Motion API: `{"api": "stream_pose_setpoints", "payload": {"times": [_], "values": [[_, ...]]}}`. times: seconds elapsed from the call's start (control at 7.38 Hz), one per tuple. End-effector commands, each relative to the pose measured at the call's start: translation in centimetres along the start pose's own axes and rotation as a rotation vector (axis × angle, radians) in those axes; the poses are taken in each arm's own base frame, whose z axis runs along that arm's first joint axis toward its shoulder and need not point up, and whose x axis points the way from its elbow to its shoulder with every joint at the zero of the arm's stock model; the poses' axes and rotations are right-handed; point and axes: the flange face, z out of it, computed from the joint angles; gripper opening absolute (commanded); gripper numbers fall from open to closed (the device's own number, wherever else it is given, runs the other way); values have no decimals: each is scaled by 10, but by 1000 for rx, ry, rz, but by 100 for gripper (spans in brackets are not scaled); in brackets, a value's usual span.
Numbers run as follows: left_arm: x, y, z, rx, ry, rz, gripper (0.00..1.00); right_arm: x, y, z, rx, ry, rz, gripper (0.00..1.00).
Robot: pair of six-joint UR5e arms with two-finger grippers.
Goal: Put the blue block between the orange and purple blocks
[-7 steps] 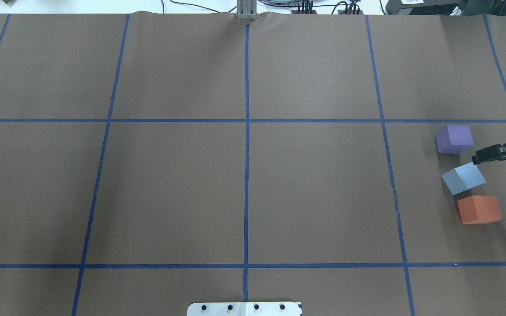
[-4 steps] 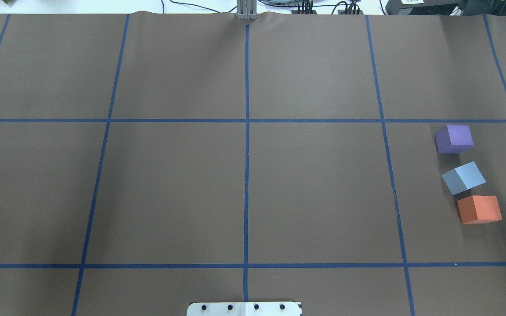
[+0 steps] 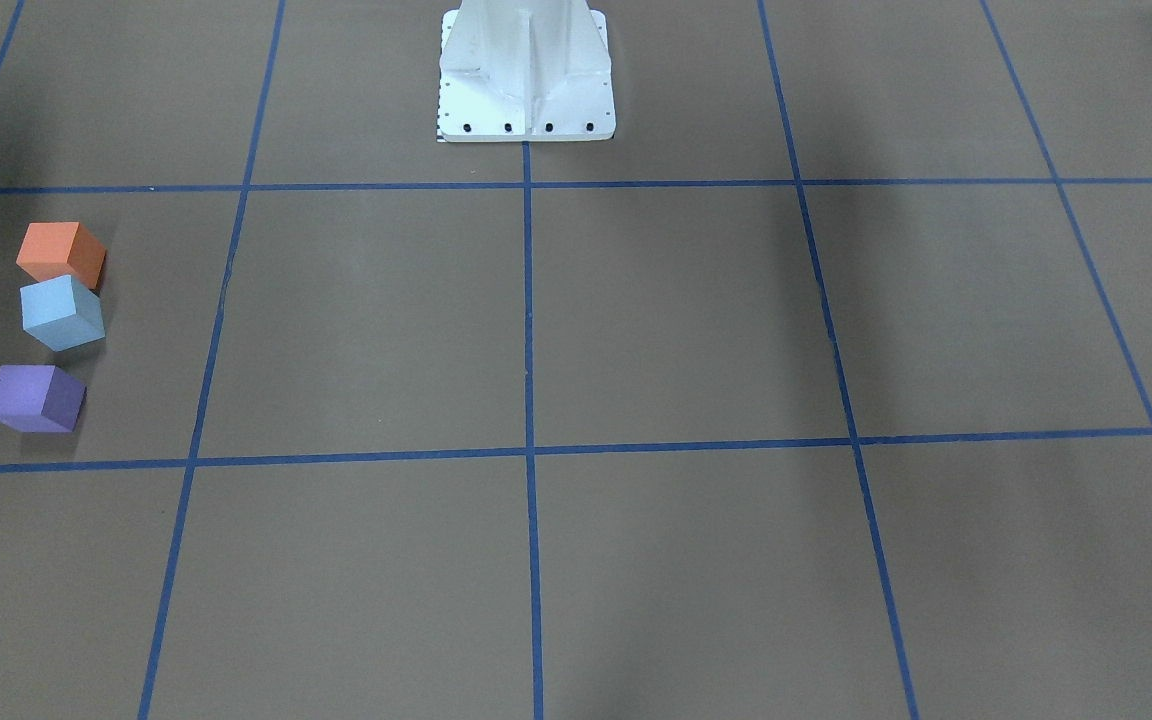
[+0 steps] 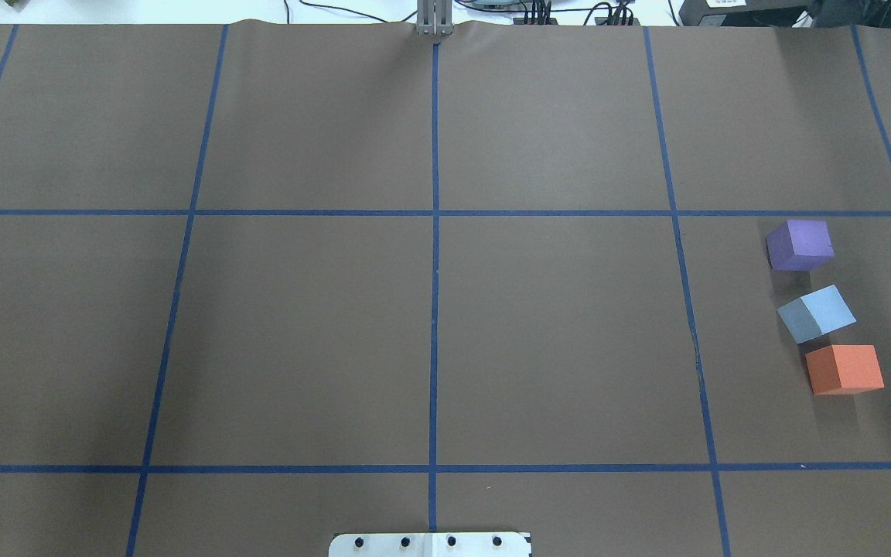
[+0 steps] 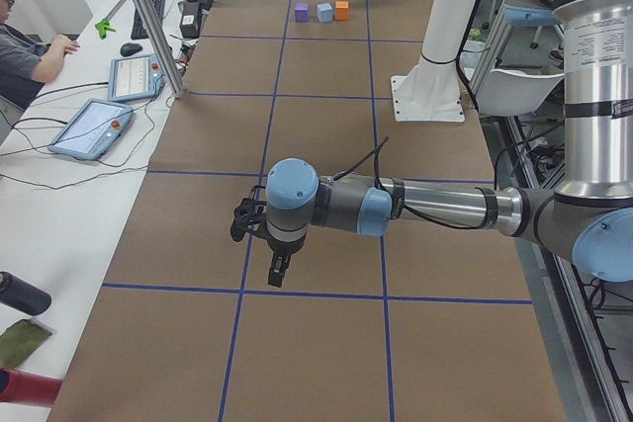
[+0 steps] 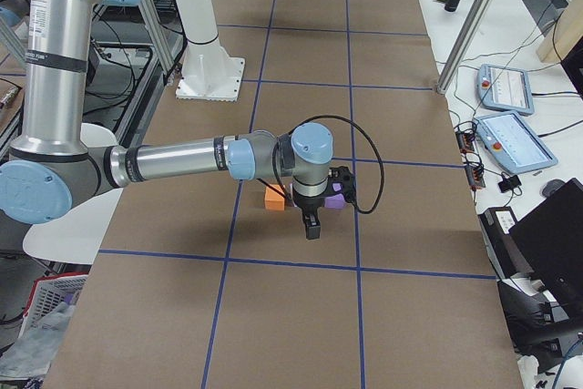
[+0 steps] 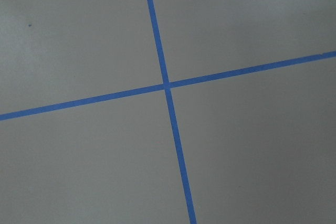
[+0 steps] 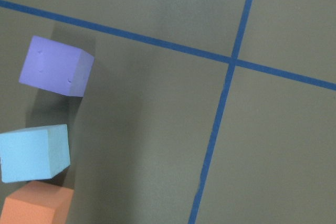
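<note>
The blue block (image 4: pixel 816 313) sits on the brown table between the purple block (image 4: pixel 800 244) and the orange block (image 4: pixel 844 369), in a line at the right. It stands close to the orange block and turned at an angle. All three show in the front view: orange (image 3: pixel 61 253), blue (image 3: pixel 61 312), purple (image 3: pixel 35 398). They also show in the right wrist view: purple (image 8: pixel 56 66), blue (image 8: pixel 34 153), orange (image 8: pixel 37 203). My right gripper (image 6: pixel 310 225) hangs beside the blocks, seen only from the side; I cannot tell its state. My left gripper (image 5: pixel 278 269) hovers far from them; I cannot tell its state.
The white robot base (image 3: pixel 526 70) stands at the table's near middle edge. Blue tape lines (image 4: pixel 435 271) grid the table. An operator (image 5: pixel 25 46) sits by tablets (image 5: pixel 94 127) on the far side, with a metal post (image 5: pixel 148 17) at that edge.
My right gripper, beside the purple and blue blocks 0.9 s ago, has left the overhead view past its right edge. The three blocks have not moved.
</note>
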Motion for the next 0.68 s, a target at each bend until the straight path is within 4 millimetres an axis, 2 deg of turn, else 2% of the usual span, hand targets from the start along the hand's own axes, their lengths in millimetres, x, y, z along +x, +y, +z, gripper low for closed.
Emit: {"api": "stream_pose_setpoints", "payload": {"times": [0.0,0.54], "values": [[3,-4,-2,5,0,-9,100,0,1,-1,0,-2,7,100],[1,1,-1,2,1,-2,100,0,1,-1,1,-2,7,100]]}}
